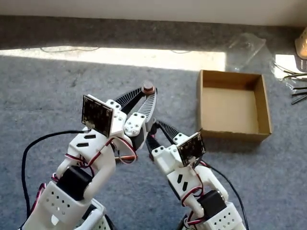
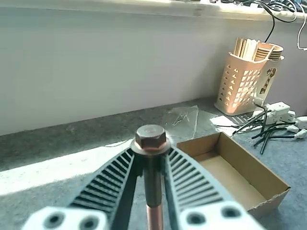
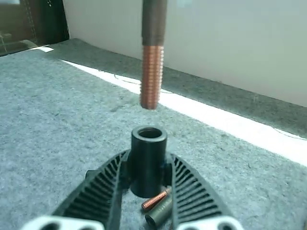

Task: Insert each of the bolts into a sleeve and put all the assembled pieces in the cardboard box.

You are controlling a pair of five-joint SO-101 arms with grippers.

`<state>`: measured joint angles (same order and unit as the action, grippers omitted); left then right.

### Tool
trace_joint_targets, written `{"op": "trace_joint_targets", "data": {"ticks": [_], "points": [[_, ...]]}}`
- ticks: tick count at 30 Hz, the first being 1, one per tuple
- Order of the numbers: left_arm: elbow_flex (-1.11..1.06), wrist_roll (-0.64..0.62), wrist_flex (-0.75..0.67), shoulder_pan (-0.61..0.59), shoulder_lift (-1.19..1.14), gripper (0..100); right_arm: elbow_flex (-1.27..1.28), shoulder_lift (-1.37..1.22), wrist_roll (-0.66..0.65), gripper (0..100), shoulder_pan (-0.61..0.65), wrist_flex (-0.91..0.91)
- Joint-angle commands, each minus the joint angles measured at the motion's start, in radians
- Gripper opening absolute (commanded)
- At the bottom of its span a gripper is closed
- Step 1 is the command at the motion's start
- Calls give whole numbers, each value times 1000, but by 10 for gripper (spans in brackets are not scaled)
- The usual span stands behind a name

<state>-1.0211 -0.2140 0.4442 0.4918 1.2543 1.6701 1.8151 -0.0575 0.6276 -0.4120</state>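
The bolt (image 3: pixel 152 72) is being held upright, head up, by the left pincer (image 2: pixel 151 154), which is being pressed shut on the shank just under the hexagonal head. Its copper-coloured threaded tip is hanging just above the open mouth of the sleeve (image 3: pixel 148 163), apart from it and not yet entered. The sleeve is being gripped upright by the right pincer (image 3: pixel 148 155), clamped on its 2 sides and raised well off the desk (image 3: pixel 57 120).

Insertion is judged to be the step in hand. A slow, straight descent is being called for, with the bolt's axis being matched to the bore before the tip goes in. Should the thread catch on the rim, a small sideways correction is being advised rather than force. Neither clamp is being advised to loosen until the head sits on the sleeve.

Under the right pincer, more bolts (image 3: pixel 156 199) and sleeves are lying on the desk, close together. The box (image 1: pixel 231 73) is standing open and empty near the right arm's side.

No brand, label or lettering is being shown legibly on the bolt, sleeve or box.
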Motion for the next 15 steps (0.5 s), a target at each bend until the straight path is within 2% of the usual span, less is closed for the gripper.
{"op": "trace_joint_targets", "data": {"ticks": [1,15], "points": [[-30,-14,-86,13,24,5,124,13,-14,5,7,-1],[-33,-21,-86,13,24,5,124,13,-14,5,7,1]]}}
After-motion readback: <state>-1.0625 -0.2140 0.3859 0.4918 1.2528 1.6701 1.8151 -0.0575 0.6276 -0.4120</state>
